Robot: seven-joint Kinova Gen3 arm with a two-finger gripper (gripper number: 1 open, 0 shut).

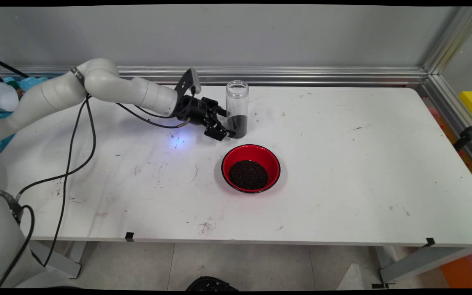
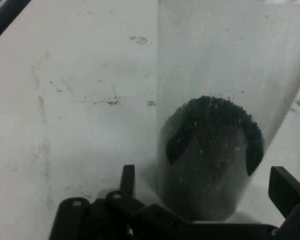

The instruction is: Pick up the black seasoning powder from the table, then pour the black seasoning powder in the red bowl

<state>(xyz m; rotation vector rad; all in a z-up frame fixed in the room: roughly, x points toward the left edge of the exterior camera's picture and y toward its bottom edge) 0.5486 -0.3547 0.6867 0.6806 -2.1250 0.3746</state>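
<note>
Gripper [image 1: 227, 128] open, fingers astride the base of the upright jar [image 1: 237, 108] at desk [image 1: 342, 164] far centre, not clamped. Bowl [image 1: 250, 168] sits just near of it. Risk: an off-centre finger could tip the jar, spilling granules.

I see my arm [image 1: 109, 86] reaching in from the left, low and nearly level, gripper [image 1: 227, 123] pointing right with its 2 fingers [image 2: 285, 187] spread apart.

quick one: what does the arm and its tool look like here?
White rounded arm links with a dark band at one joint; black cables hang loose beneath. The tool is black, two-fingered, with exposed linkage, and a grey-tipped black bracket sits on the wrist.
</note>
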